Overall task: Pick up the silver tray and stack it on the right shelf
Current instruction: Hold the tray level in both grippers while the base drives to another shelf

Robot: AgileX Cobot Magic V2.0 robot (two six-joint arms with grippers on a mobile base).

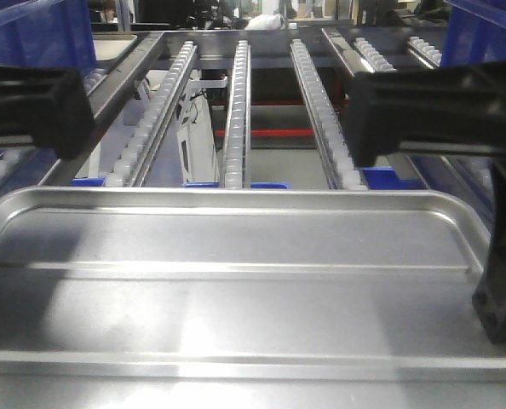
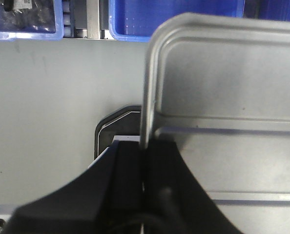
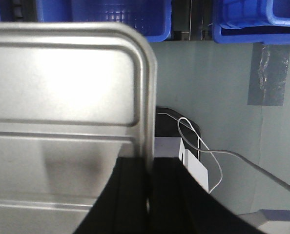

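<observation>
Fingers of the black left gripper (image 2: pixel 144 156) are pressed on either side of the left short rim of the shiny rectangular silver tray (image 1: pixel 236 298), one inside the raised lip and one outside. The hold looks chosen to carry that end without tipping it. The tray hangs roughly level between the two arms, with its ridged floor facing up and a long edge turned toward the stainless-steel shelf (image 1: pixel 236 111) ahead, whose rows of small white rollers slope away from the camera. That heading probably lets the tray slide straight in once it is raised to the front bar. Whether its far rim already touches the shelf cannot be told. On the far side the black right gripper (image 3: pixel 149 170) pinches the opposite short rim in the same way, so the load is shared evenly. Below the tray lies a pale grey floor (image 2: pixel 47 97), with blue plastic bins (image 3: pixel 120 14) lined along its edge, a loose white cable (image 3: pixel 203 151) beside the right rim, and a grey tape patch (image 3: pixel 267 73) beyond.
</observation>
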